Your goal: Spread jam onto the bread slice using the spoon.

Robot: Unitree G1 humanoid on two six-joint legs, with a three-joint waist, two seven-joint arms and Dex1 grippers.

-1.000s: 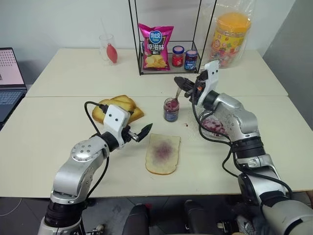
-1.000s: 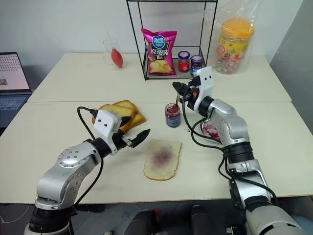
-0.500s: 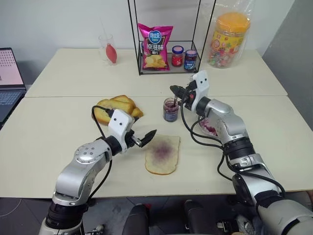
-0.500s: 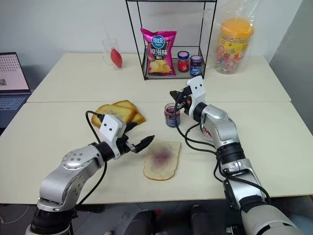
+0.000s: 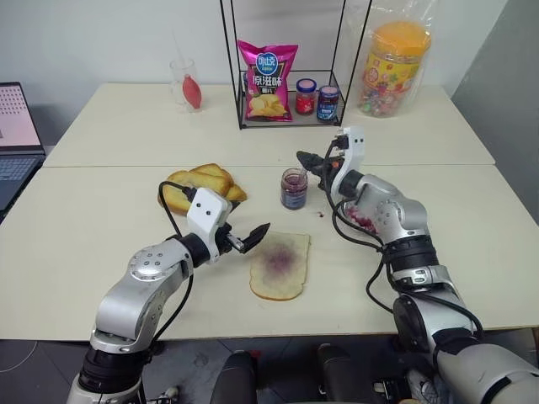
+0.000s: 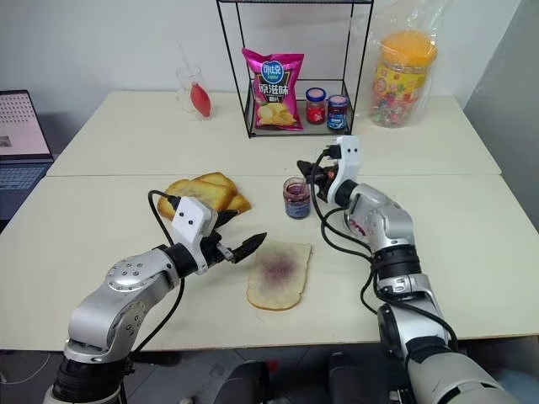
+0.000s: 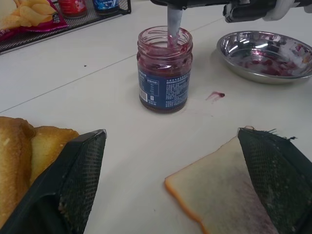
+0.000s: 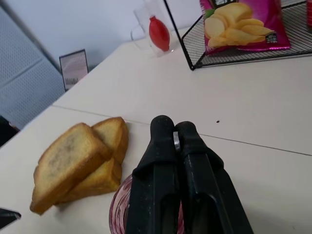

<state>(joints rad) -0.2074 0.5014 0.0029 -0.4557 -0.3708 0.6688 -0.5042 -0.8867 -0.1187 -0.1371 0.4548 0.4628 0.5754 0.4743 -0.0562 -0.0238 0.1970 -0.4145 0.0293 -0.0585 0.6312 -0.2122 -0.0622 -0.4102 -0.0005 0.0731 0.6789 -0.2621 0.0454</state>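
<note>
The right gripper (image 6: 308,169) is clenched on the handle of the spoon (image 7: 173,23), which stands nearly upright with its bowl down inside the jam jar (image 5: 294,188); that hold suits scooping, since the jam (image 7: 164,62) sits low in the glass and must be reached from above; the jar itself stands toward the middle of the desk (image 5: 101,210), just in front of the seam between the two tabletops, close enough for the spoon to travel a short way to the bread.

The bread slice (image 5: 280,264) lies flat near the front edge of the desk, about midway along it, with a purple stain at its centre; it sits apart from the jar, nearer the robot; judging by the thin stain, more jam is wanted. The toast (image 5: 199,185) is piled to the left, out of the way; a metal dish (image 7: 265,49) smeared with jam rests to the right of the jar.

The right arm reaches forward with its forearm angled inward, the gripper roughly level above the jar's mouth.

The left gripper (image 5: 249,238) is released, its fingers spread wide, hovering just beside the left edge of the bread; the left arm is bent, pointing inward and slightly down, likely ready to steady the slice.
</note>
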